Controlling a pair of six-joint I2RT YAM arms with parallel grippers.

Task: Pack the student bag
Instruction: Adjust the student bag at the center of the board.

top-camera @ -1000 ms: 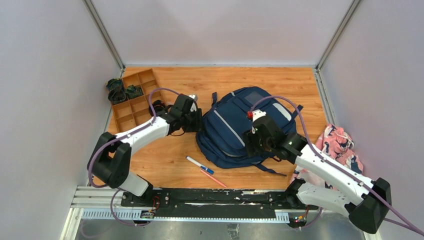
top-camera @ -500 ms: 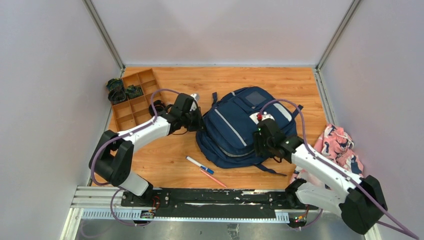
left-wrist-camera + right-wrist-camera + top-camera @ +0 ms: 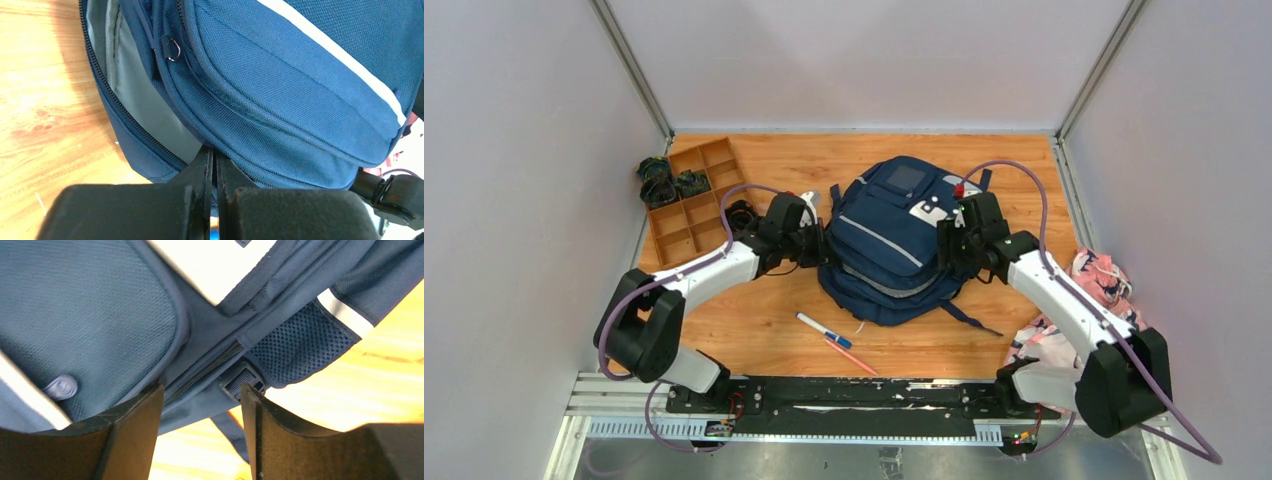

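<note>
- Bag [image 3: 889, 245]: navy with pale stripes, on the table [image 3: 764, 300] at mid-depth, between the two arms. The grey square panel is at its far end and a dark strap trails from its near right corner.
- Zip [image 3: 127, 120]: open on the bag's left side, showing grey lining behind it.
- Left gripper [image 3: 214, 157]: jaws pressed together on the bag's left edge just beside the open zip, pinching the fabric. The tips are tucked under the bulging front pocket.
- Right gripper [image 3: 200, 390]: jaws apart, straddling a seam on the bag's right side, with a mesh pocket and a strap buckle just beyond the tips. Nothing is clamped, and whether the pads touch the fabric cannot be told.
- Tray [image 3: 674, 225]: brown, divided into compartments, at the far left of the table, apart from the bag. Dark green items sit at its far left corner, too small to identify.
- Marker [image 3: 822, 329]: white with a blue cap, on the table near the bag's near left edge.
- Pencil [image 3: 851, 357]: orange-red, just beside the marker on its near side.
- Cloth [image 3: 1096, 290]: pink with a dark pattern, bunched at the table's right edge behind the right arm.
</note>
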